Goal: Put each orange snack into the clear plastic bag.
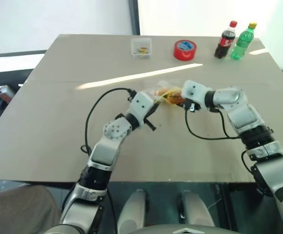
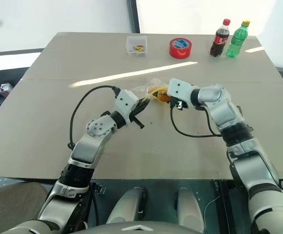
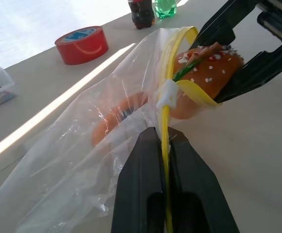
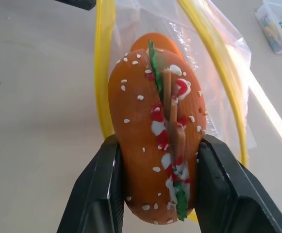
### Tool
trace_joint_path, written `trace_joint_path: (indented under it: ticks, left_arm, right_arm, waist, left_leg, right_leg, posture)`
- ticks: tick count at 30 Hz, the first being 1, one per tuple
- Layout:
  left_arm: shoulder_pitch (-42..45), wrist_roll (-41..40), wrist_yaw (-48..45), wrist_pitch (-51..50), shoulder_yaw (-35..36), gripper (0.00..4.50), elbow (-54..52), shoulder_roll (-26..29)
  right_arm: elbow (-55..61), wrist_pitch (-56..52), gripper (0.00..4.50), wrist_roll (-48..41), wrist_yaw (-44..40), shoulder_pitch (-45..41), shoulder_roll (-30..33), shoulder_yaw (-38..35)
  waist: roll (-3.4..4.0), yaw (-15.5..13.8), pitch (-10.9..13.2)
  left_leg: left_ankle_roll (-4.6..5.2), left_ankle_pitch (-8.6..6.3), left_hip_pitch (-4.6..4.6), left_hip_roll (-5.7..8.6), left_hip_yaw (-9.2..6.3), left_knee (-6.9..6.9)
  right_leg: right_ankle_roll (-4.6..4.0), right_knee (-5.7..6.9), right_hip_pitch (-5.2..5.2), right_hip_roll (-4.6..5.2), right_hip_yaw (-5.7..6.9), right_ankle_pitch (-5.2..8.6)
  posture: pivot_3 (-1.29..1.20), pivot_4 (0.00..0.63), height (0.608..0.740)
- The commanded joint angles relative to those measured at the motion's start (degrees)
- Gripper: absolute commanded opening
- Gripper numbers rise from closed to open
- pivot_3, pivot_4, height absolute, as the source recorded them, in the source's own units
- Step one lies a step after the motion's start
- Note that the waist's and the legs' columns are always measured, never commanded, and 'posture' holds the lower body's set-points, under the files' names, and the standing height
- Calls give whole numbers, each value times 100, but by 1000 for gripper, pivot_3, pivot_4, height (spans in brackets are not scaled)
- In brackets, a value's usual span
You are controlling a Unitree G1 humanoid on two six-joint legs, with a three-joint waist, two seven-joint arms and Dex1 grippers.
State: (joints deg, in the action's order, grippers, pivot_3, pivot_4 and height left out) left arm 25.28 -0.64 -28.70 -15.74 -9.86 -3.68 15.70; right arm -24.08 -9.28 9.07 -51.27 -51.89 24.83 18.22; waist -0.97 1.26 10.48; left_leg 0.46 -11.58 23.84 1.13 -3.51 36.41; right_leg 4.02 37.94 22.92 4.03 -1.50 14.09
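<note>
Left gripper (image 3: 166,145) pinches the clear plastic bag's (image 3: 82,160) yellow edge; right gripper (image 4: 155,160) grips an orange snack (image 4: 153,141) at its mouth above the table (image 1: 58,122).

A second orange snack (image 3: 112,121) lies inside my clear plastic bag (image 3: 73,165), blurred to a smear by the wrinkled film, so I cannot tell its markings. The snack in my right tool (image 4: 155,160) hides most of the bag's mouth in the right wrist view. The small clear box (image 1: 141,47) on the counter (image 1: 44,122) holds yellowish bits, perhaps snacks, too small to name.
</note>
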Motion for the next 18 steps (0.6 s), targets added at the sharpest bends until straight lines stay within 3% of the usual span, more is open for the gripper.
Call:
trace_joint_path:
  ticks: [1,2,6,7,11,18]
  left_arm:
    - [-1,-18,-7,127,-46,0,-286,-28]
    - [-7,-22,-2,128,-36,0,-282,-32]
    - [-32,-37,26,134,-8,0,-264,-47]
    - [-29,-48,45,126,9,0,-256,-65]
    - [-13,-111,142,77,131,0,-202,-146]
    - [-67,-169,214,10,279,0,-186,-152]
  right_arm:
    - [128,288,2400,-78,42,-254,-43,-147]
    - [140,333,2527,-121,150,-275,-120,-208]
    - [218,114,4242,-267,414,-338,-356,-419]
    - [288,16,4433,-338,373,-316,-374,-450]
    - [586,-272,4433,-562,113,-138,-220,-533]
    - [635,-199,4433,-713,-598,104,736,-634]
  waist:
    - [0,-7,0]
    - [0,-16,0]
    - [0,-27,0]
    - [0,-28,0]
    - [0,-39,0]
    - [0,-44,0]
  left_leg:
    - [0,0,0,0,-1,0]
    - [0,0,0,0,-2,0]
    - [0,0,0,1,-1,0]
    - [0,0,0,1,-1,0]
    - [0,0,1,1,-2,0]
    - [1,0,2,4,-2,0]
  right_leg:
    - [0,-1,0,0,1,0]
    - [0,-1,0,0,1,0]
    - [0,-3,-1,1,1,0]
    - [0,-2,-1,1,1,0]
    - [0,-2,-1,1,2,0]
    - [0,-5,-3,2,3,0]
  posture:
    - [0,150,740]
    - [0,150,740]
    - [0,150,740]
    - [0,150,740]
    - [0,150,740]
    - [0,150,740]
